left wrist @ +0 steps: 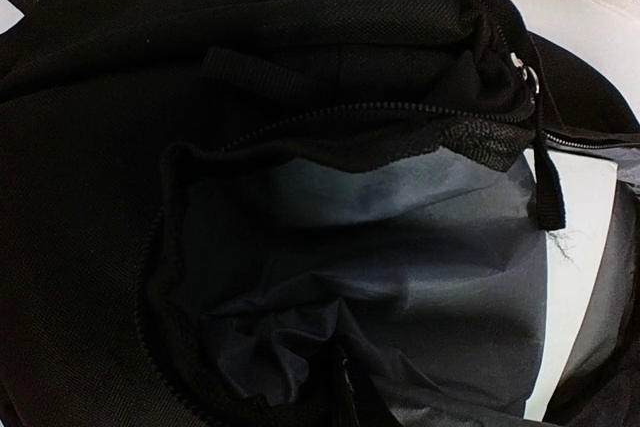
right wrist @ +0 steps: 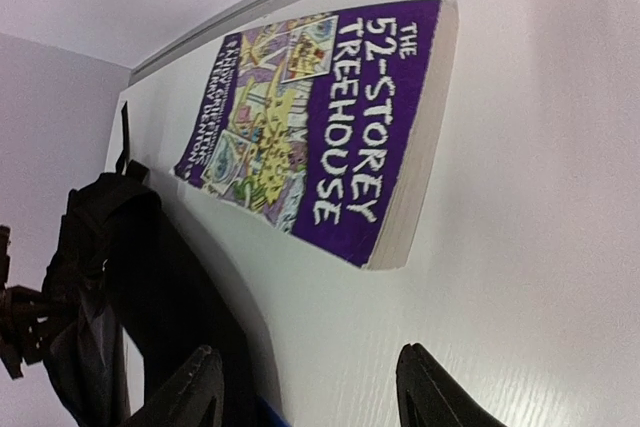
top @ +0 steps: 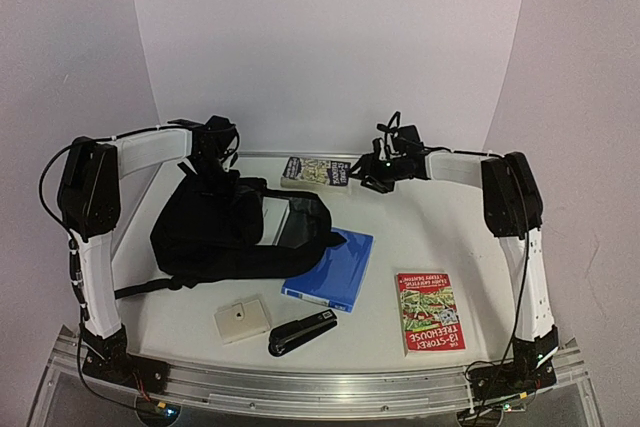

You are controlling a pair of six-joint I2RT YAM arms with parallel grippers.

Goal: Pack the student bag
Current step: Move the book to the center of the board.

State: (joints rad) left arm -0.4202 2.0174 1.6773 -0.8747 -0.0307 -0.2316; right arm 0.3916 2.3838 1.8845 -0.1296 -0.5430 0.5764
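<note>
The student bag [top: 225,227] is matt black woven cloth, coarse-grained outside. Its lining [left wrist: 400,247] is thinner, smooth grey fabric, creased and with a dull sheen. The 52-Storey Treehouse paperback [right wrist: 320,117] has a glossy purple card cover and matt cream paper edges. The worktop [right wrist: 540,247] is white, smooth and faintly grained. The stapler [top: 302,334] looks like shiny black plastic, and the front rail [top: 320,379] is brushed metal

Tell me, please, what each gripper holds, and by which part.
Right gripper: nothing, open near the purple book. Left gripper: at the top of the backpack; hold cannot be told.
</note>
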